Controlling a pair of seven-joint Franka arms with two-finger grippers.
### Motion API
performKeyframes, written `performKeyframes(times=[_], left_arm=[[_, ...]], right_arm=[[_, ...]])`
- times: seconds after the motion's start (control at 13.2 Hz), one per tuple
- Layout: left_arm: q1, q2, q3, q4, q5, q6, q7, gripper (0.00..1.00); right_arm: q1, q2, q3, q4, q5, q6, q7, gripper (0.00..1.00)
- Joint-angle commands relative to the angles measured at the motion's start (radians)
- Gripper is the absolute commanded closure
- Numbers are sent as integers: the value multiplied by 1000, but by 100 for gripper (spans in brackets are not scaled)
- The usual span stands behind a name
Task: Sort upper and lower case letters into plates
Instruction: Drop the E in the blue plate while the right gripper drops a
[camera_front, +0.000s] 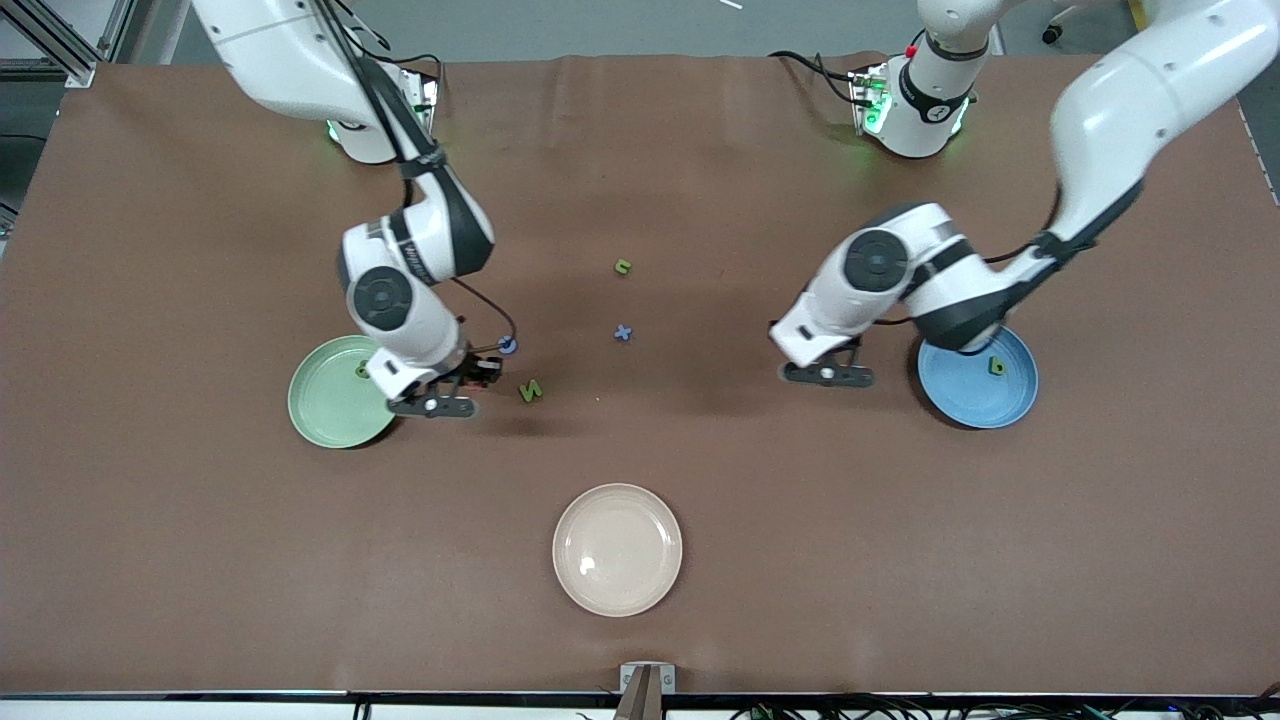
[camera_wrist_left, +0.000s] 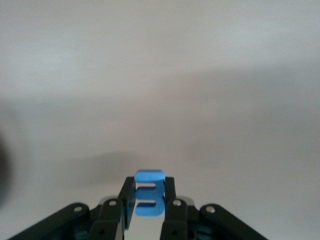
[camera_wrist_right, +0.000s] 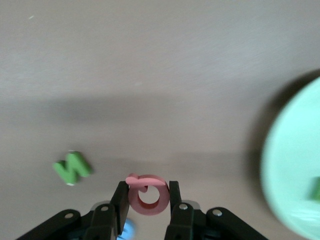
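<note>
a pink letter q (camera_wrist_right: 146, 194) is pinched upright between the closed fingers of the right gripper (camera_wrist_right: 146, 202) just beside the mint green plate (camera_front: 325, 400), while a blue letter (camera_wrist_left: 149, 200) is clamped in the left gripper (camera_wrist_left: 149, 206) near the blue plate (camera_front: 965, 400).

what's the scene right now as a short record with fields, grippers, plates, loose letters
left gripper: fingers shut on blue letter, over bare table beside blue plate
right gripper: fingers shut on pink letter, beside mint plate
blue plate: one green letter in it
mint plate: one green letter in it
cream plate: no letters
loose on table: green N, blue x, green n
</note>
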Motion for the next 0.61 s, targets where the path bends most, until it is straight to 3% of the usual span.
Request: performKeyframes(times=[0.0, 0.23, 0.53], left_arm=[[146, -29, -49, -67, 19, -30, 81, 92], [266, -24, -47, -93, 85, -56, 182, 92], [392, -13, -34, -107, 140, -54, 304, 92]], right_arm=[[-108, -79, 18, -74, -13, -33, -173, 100], [-214, -111, 16, -143, -14, -8, -343, 100], [-358, -106, 16, -260, -14, 156, -575, 100]])
